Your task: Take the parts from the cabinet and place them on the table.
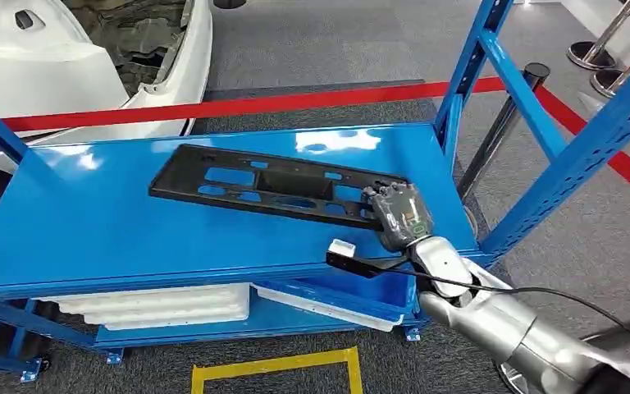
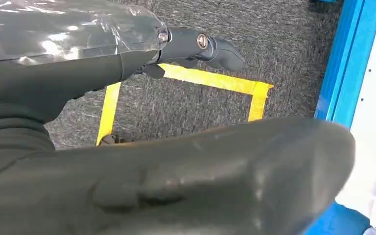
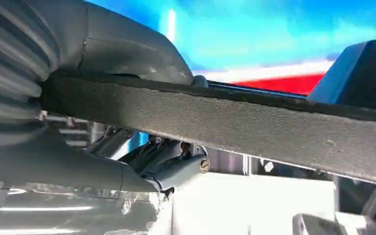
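Now right robot hand (image 1: 398, 215) grips black panel (image 1: 267, 185) end near blue shelf (image 1: 74, 222) edge.

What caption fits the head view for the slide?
Right hand grips the long black perforated plastic panel above the glossy blue metal shelf.

Right arm (image 1: 492, 320): silver metal segments, rounded joint housings, thin black cable alongside. Right hand (image 1: 400, 215): dark grey, small green marking on its back. Left hand (image 2: 127, 137): dark grey, silver screws at finger pivots, clear plastic wrap.
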`<state>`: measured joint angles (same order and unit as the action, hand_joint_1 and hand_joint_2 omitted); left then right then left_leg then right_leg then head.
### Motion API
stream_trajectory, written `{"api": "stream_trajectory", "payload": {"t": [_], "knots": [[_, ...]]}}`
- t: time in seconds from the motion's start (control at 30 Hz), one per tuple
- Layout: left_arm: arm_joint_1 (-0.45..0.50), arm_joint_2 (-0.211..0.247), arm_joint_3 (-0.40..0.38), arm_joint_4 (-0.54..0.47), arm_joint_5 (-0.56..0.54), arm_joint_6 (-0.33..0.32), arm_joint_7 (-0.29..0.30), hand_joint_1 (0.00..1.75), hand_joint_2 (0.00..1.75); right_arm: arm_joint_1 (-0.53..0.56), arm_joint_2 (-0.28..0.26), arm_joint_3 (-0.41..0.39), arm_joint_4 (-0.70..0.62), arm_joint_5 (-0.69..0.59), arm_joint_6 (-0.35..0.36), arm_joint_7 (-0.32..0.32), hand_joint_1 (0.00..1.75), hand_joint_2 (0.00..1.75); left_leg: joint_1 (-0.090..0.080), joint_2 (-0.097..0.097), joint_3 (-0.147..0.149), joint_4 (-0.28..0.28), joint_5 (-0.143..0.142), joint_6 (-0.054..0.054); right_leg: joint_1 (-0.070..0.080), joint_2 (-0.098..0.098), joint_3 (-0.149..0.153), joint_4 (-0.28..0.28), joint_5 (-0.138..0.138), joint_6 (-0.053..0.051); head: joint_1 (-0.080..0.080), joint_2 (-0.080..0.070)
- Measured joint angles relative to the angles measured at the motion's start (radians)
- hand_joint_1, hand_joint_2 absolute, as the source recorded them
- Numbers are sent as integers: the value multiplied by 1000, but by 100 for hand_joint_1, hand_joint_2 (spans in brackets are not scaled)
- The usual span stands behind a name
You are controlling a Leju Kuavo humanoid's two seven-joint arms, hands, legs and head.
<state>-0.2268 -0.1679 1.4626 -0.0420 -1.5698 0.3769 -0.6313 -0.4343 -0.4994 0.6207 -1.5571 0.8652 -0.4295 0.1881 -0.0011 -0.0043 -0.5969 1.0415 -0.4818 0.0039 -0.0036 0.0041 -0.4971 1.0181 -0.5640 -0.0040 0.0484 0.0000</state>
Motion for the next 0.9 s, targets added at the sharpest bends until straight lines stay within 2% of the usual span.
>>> {"api": "stream_trajectory", "payload": {"t": [0.23, 0.47, 0.9], "knots": [[0, 0, 0, 0, 0, 0, 0, 0, 0, 5, 0, -2, -101, 77, -24, -8, 175, 175, 0, 0, 0, -1, 0, 0, 0, 0, 0, 0, 0, 0, 0, 0], [-1, 0, 0, 0, 0, -1, 2, 0, 0, 20, 17, -2, -238, 208, -23, 30, 175, 175, 0, 0, 0, -1, 0, 0, 0, 0, 0, 0, 0, 0, 0, 0], [-6, 0, 0, 0, 0, -9, -16, 0, 0, 121, 88, 10, -424, 377, -91, 36, 175, 175, 0, 0, 0, -2, 0, 0, 0, 0, 0, 0, -1, 0, 0, 0]]}}
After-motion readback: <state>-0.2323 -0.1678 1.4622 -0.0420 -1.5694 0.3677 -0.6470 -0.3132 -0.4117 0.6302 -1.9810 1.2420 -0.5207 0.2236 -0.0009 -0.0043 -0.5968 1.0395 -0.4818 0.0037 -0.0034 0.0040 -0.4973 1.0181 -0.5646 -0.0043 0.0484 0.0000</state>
